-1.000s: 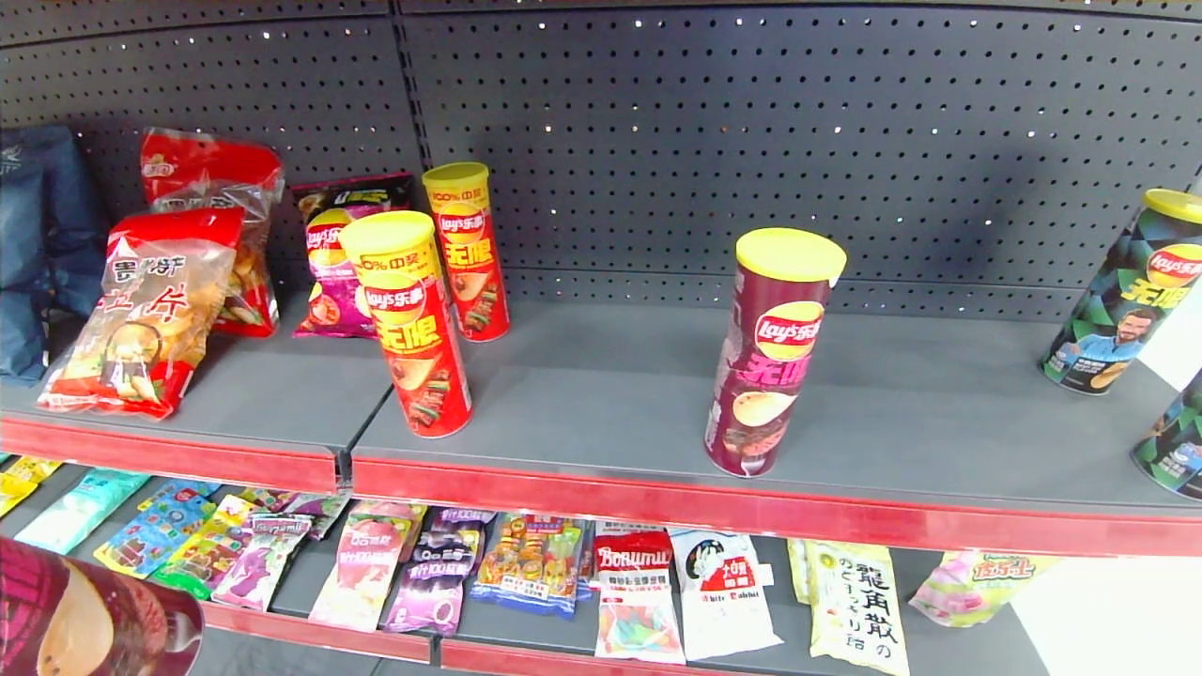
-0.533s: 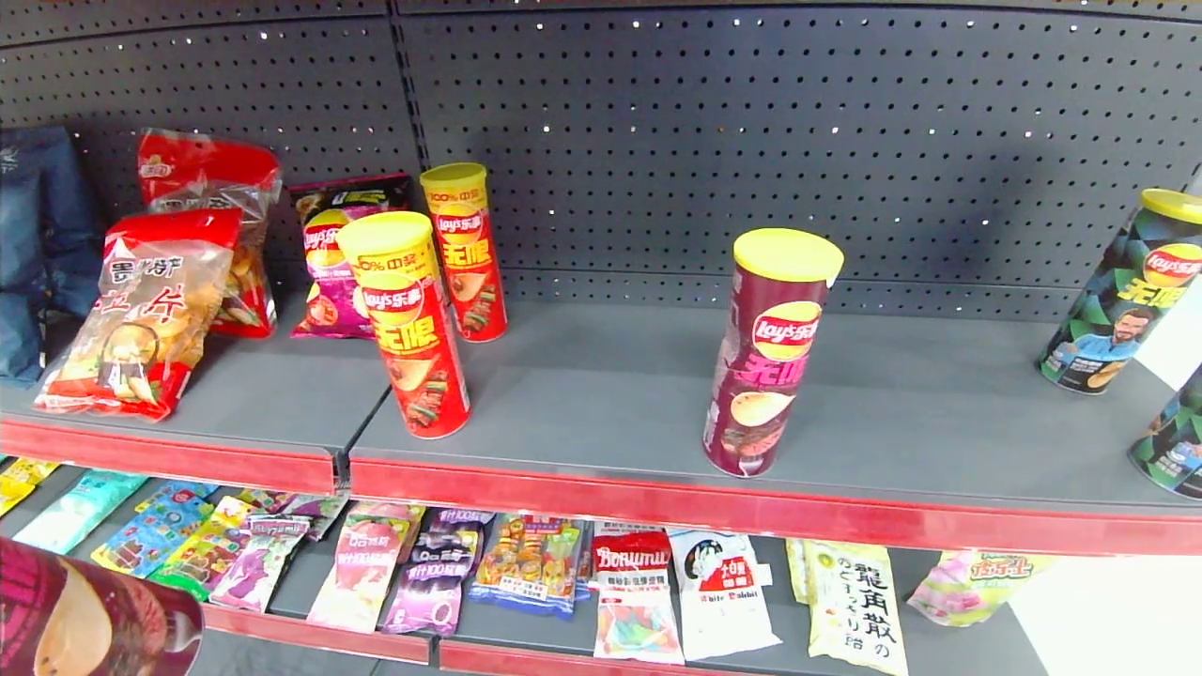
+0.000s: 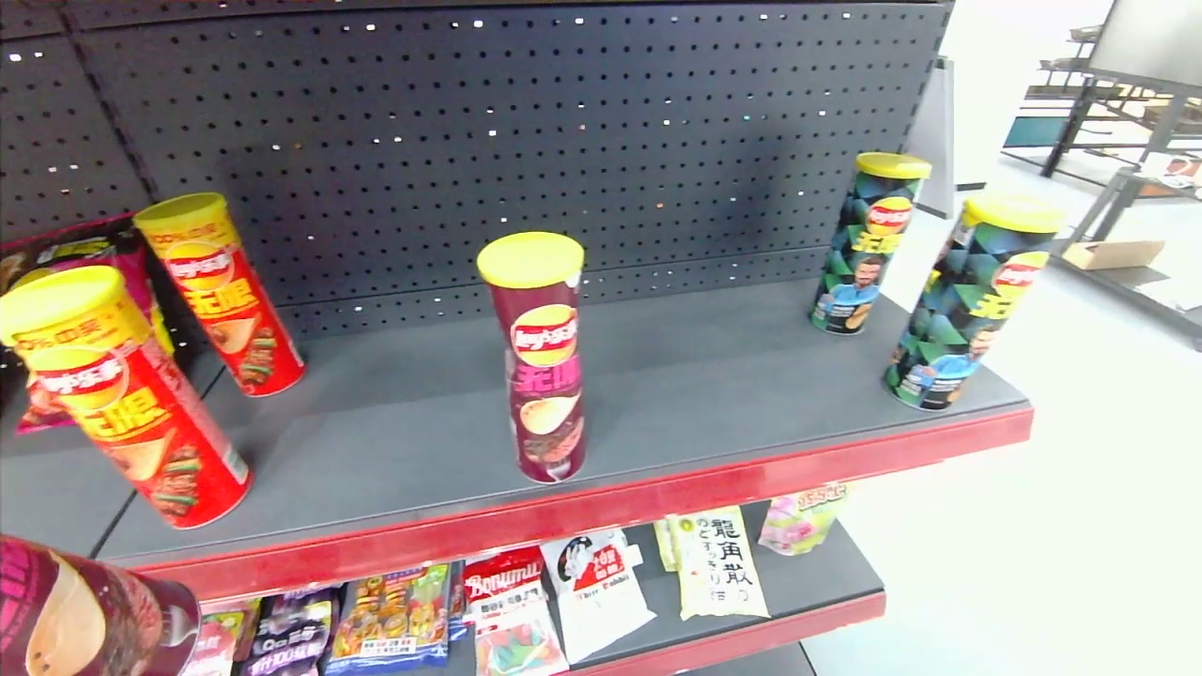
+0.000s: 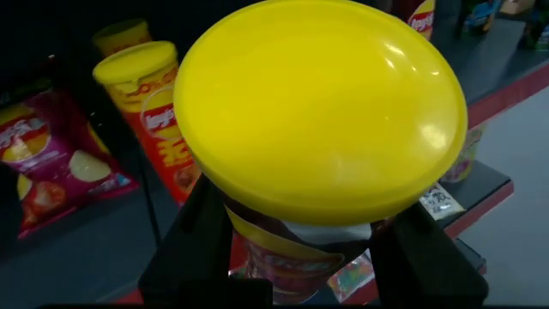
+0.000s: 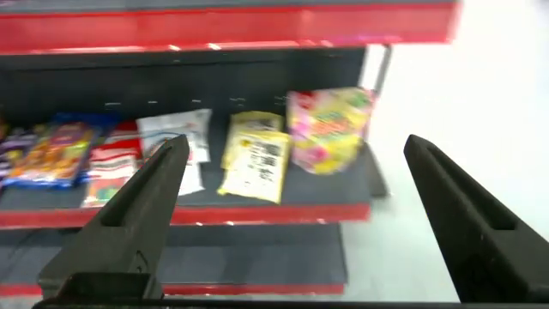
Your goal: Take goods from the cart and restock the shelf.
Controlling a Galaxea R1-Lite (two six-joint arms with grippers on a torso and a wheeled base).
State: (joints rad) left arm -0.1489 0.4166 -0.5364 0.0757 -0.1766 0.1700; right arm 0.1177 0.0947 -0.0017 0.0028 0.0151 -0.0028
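While right fingers (image 5: 129,223) gape, left fingers (image 4: 190,251) grip a can (image 4: 319,107).

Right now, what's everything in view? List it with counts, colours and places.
shelf: one, grey with red edge, ahead of the robot.
red cans: two, yellow lids, shelf left.
maroon can: one, yellow lid, upright, shelf middle front.
green cans: two, yellow lids, shelf right end.
purple bag: one, behind the red cans.
packets: many, mixed colours, lying on the lower shelf.
held can: one, maroon, yellow lid, in the left gripper.
left gripper: shut on the held can.
right gripper: open, empty, facing the lower shelf.
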